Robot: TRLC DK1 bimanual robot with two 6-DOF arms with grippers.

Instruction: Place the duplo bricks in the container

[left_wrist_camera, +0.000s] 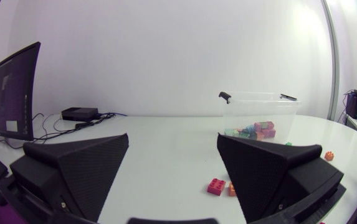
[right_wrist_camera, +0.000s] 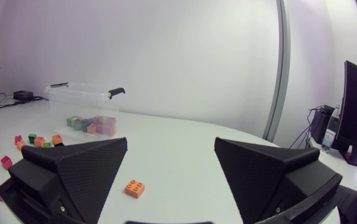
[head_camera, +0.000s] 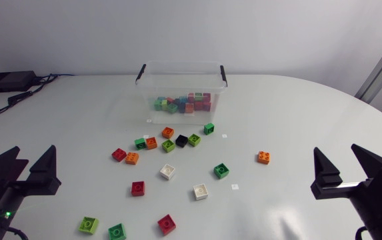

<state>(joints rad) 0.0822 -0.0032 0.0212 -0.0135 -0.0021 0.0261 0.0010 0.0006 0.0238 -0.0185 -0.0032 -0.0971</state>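
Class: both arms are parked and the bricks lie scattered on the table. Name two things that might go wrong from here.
The black brick sits tight between green bricks, so grabbing it may shove them. The container has tall walls; a brick carried in low might strike the rim.

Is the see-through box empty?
No, partly filled: a low layer of coloured duplo bricks lies in the clear container, well below its rim.

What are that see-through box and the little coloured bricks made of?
The container looks like clear plastic: its contents show through the walls. The duplo bricks look like hard moulded plastic, solid-coloured with round studs on top; probably smooth, though hard to judge here.
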